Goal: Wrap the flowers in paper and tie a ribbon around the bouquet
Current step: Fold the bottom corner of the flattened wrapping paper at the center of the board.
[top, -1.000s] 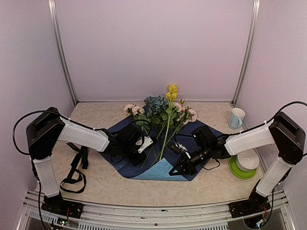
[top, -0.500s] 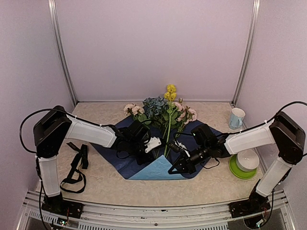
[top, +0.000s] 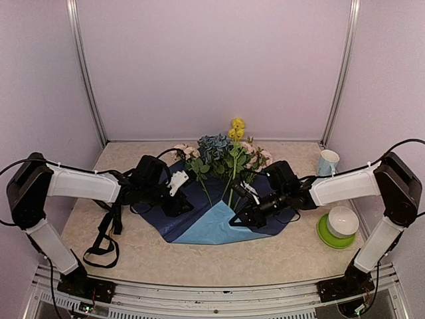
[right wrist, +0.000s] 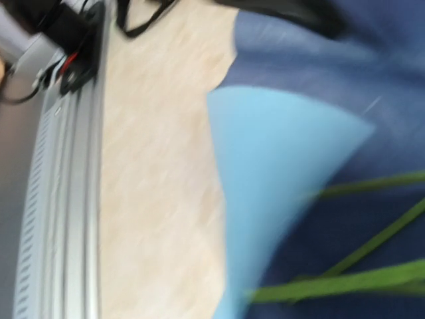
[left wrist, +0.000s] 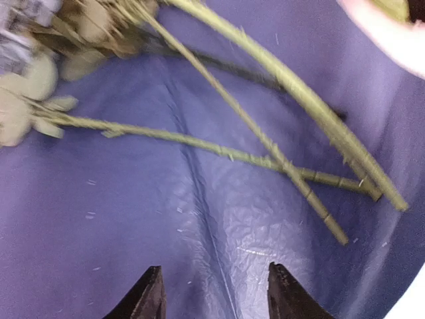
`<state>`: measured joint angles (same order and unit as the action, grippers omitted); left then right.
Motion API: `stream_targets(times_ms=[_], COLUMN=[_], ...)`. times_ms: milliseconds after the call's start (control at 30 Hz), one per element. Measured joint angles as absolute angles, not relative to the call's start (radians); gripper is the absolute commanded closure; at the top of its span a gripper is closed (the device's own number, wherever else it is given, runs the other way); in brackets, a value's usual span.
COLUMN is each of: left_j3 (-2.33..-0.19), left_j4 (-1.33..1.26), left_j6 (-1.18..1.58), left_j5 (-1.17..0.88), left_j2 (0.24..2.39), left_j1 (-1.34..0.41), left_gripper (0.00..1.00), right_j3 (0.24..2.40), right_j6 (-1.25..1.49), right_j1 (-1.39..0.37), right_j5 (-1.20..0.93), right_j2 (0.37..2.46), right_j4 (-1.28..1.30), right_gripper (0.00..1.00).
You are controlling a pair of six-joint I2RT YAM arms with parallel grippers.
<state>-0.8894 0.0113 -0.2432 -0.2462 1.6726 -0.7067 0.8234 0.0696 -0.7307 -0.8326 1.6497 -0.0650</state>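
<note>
Locate the paper (top: 159, 214) at counter (top: 265, 260) centre, dark face up, light flap folded over at 6 o'clock. Find the flowers (top: 226, 151) on it, blooms toward 12. Read left claw (left wrist: 216, 296), at 9 o'clock of the stems, as parted and empty. Read right claw (top: 238, 218), at the flap's 3 o'clock edge, as closed; hold on paper not discernible. At 3 o'clock: mug (top: 327, 163), contents unseen; bowl (top: 343, 221) seated on plate (top: 328, 238).

Pink, yellow and blue-green flowers (top: 229, 149) lie blooms-rearward across the crinkled paper (top: 206, 226), dark blue face up, near corner folded over showing light blue; the black ribbon (top: 117, 219) sprawls apart, left.
</note>
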Motion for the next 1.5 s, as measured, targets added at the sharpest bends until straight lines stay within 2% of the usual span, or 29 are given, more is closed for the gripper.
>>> stream_targets(times_ms=[133, 300, 600, 867, 933, 1067, 1233, 1367, 1500], left_j3=[-0.875, -0.887, -0.863, -0.890, -0.910, -0.941, -0.958, -0.958, -0.959], left_j4=[-0.038, -0.008, 0.020, 0.093, 0.106, 0.125, 0.154, 0.155, 0.160], left_j6=[-0.187, -0.160, -0.180, -0.185, -0.186, -0.180, -0.164, -0.152, -0.134], left_j5=[-0.207, -0.153, -0.054, 0.028, 0.030, 0.041, 0.050, 0.054, 0.059], left_j2=[1.588, 1.592, 1.567, 1.758, 1.777, 1.803, 1.810, 1.810, 1.810], left_j1=[-0.699, -0.721, -0.949, -0.949, -0.949, -0.955, -0.957, -0.960, -0.962], left_gripper=[0.50, 0.51, 0.54, 0.55, 0.56, 0.58, 0.59, 0.59, 0.59], right_j3=[0.899, 0.968, 1.020, 1.020, 1.023, 1.041, 1.101, 1.113, 1.097], right_j6=[0.073, 0.073, 0.094, 0.126, 0.134, 0.155, 0.181, 0.202, 0.212], right_j1=[-0.704, -0.691, -0.690, -0.690, -0.690, -0.690, -0.689, -0.684, -0.696], right_j5=[-0.791, -0.743, -0.663, -0.588, -0.574, -0.533, -0.360, -0.186, -0.131], right_j2=[1.706, 1.773, 1.841, 1.848, 1.850, 1.853, 1.850, 1.779, 1.637], right_j4=[-0.064, -0.041, -0.004, 0.012, 0.015, 0.036, 0.146, 0.275, 0.318], right_gripper=[1.00, 1.00, 1.00, 1.00, 0.96, 0.79, 0.65, 0.63, 0.70])
